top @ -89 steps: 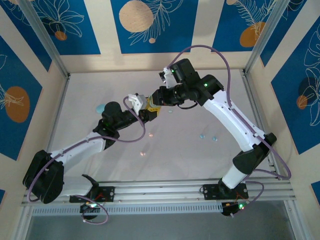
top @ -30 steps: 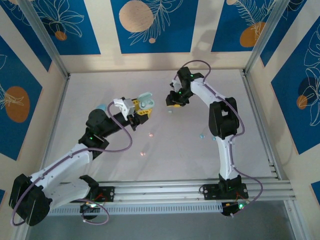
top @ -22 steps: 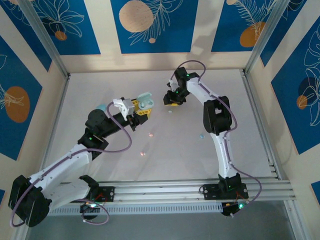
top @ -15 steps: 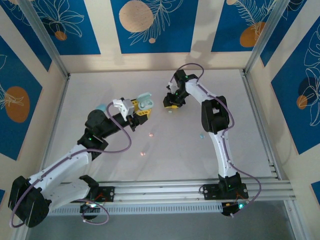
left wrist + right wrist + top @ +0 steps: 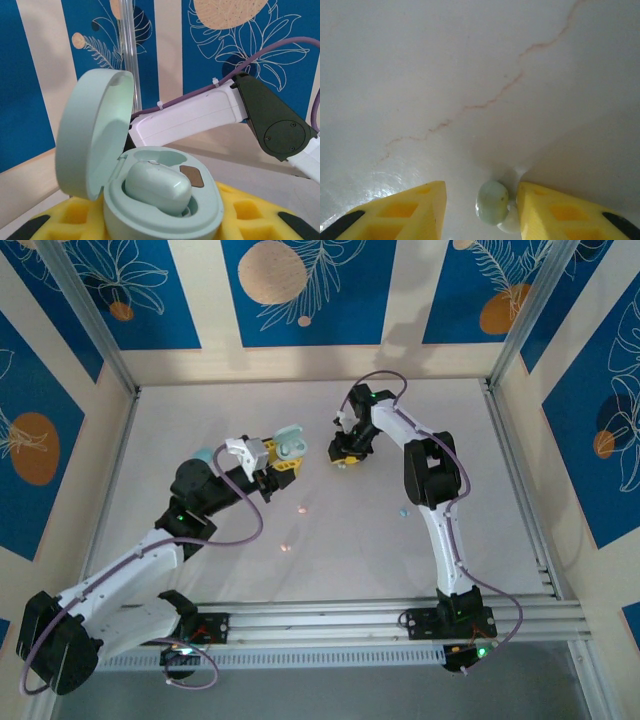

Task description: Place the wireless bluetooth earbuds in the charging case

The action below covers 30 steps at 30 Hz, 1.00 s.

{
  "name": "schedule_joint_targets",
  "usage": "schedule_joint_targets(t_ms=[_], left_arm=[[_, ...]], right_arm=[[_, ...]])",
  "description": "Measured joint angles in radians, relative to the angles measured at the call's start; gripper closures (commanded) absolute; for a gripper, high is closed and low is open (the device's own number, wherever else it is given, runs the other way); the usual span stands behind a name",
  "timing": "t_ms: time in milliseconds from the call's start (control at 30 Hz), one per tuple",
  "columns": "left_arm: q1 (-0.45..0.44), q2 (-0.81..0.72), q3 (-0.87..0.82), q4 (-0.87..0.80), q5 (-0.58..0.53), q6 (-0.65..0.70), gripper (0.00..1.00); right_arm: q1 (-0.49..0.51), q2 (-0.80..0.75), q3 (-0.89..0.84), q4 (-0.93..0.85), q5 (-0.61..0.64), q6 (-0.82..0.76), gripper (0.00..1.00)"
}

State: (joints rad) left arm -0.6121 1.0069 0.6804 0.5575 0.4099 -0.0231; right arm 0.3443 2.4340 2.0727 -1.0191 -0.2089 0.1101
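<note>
My left gripper point(image 5: 284, 458) is shut on a mint charging case point(image 5: 290, 443), held above the table with its lid point(image 5: 92, 130) swung up. One mint earbud point(image 5: 157, 186) sits in the case, and the socket behind it point(image 5: 167, 156) is bare. The yellow fingers point(image 5: 245, 220) flank the case from below. My right gripper point(image 5: 345, 452) is down at the table to the right of the case, open. A second mint earbud point(image 5: 492, 202) lies on the table between its yellow fingers point(image 5: 415, 205), close against the right one.
A light blue case point(image 5: 202, 454) lies behind the left arm. Two pink earbuds point(image 5: 301, 508) point(image 5: 286, 547) and a light blue one point(image 5: 404, 511) are scattered mid-table. The right arm point(image 5: 190, 112) crosses behind the held case. Frame posts and walls ring the table.
Three seconds ago both grippers met at the case. The right gripper has since swung back right and come down over the mint earbud. The left gripper has held still for the last second.
</note>
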Motion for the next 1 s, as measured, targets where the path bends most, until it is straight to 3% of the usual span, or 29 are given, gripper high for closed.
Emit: schedule_joint_targets(t_ms=[300,633,1000], left_arm=[[0.000,0.018,0.000,0.002,0.000,0.000,0.63],[0.000,0.017,0.000,0.002,0.000,0.000,0.63],[0.000,0.014,0.000,0.003,-0.001,0.000,0.63]], right_arm=[[0.027,-0.020,-0.014,-0.039,0.111,-0.006,0.57],[0.105,-0.019,0.087,-0.105,0.375,0.048,0.58],[0.151,0.059,0.181,-0.148,0.455,0.054,0.66]])
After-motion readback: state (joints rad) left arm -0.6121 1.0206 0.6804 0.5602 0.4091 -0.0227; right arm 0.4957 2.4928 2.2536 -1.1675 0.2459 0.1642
